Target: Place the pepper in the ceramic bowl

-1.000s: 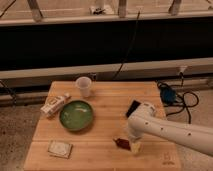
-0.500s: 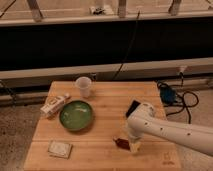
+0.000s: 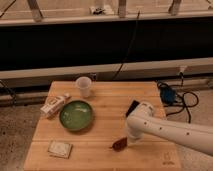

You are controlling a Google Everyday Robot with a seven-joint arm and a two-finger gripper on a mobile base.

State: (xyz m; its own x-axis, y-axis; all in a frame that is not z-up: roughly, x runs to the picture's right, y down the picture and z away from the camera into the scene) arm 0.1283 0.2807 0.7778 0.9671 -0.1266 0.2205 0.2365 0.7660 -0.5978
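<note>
The dark red pepper [image 3: 118, 145] lies on the wooden table [image 3: 105, 102], in front of and to the right of the green ceramic bowl [image 3: 76, 115]. My gripper [image 3: 129, 139] is at the end of the white arm [image 3: 170, 131] that reaches in from the right. It is low over the table, right next to the pepper's right end. The arm hides the fingers. The bowl is empty and sits about a hand's width to the left of the pepper.
A clear plastic cup [image 3: 84, 86] stands behind the bowl. A small carton [image 3: 54, 105] lies left of the bowl. A flat packet [image 3: 60, 148] lies at the front left. A black phone [image 3: 132, 107] lies partly behind the arm. Cables [image 3: 172, 96] lie on the floor to the right.
The arm has shifted slightly at the pepper; the pepper has turned; the bowl and other objects have not moved.
</note>
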